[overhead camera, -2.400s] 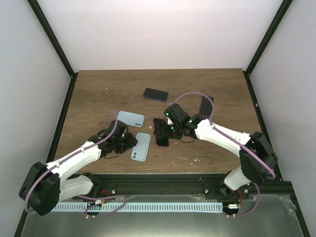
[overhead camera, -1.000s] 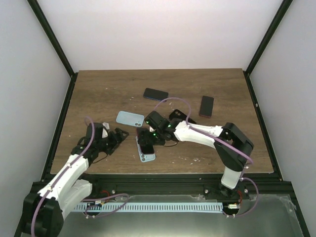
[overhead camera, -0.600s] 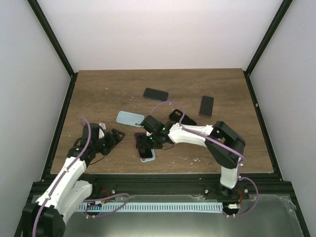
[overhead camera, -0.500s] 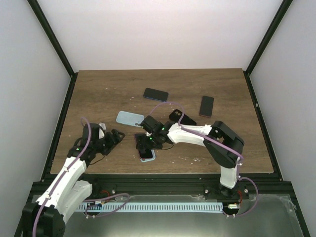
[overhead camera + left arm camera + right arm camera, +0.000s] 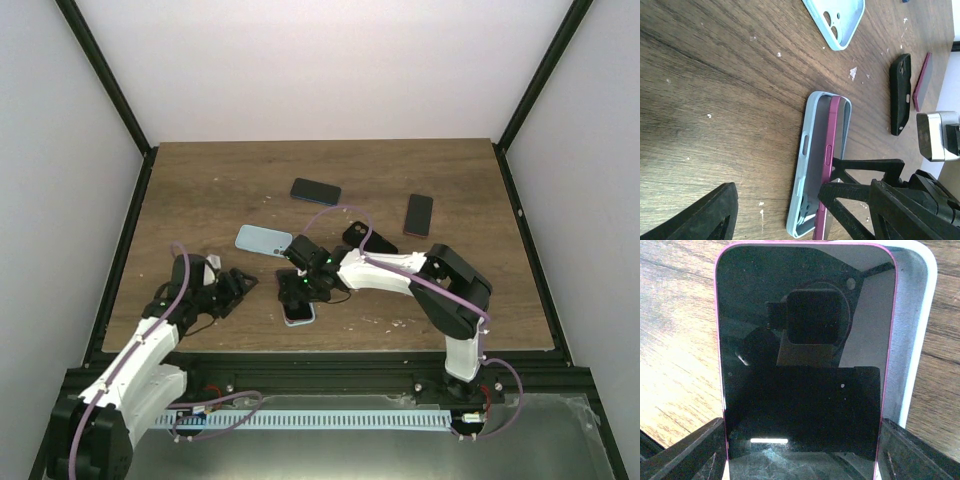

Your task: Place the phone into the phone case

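One phone in play: the magenta-edged phone is clamped by its long edges in the right gripper, with fingers on both sides. It sits over the pale blue phone case, near the front-centre of the table.

Step in hand: seating. It's not in yet.
- Left wrist view: the phone looks tilted, lying partly inside the case walls and raised on one side.
- Right wrist view: it is offset sideways, with the case wall exposed along one long side and hidden on the other.

Next move, my read: shift the phone toward the exposed wall to square it up, then press it flat until the lip grabs all round. The case lies loose on the wood, so it could skate. The left gripper is spread wide with nothing in it, off to the left, and could pin the case.

Other containers: the second pale blue case looks empty. Whether the black case holds anything, I can't tell.
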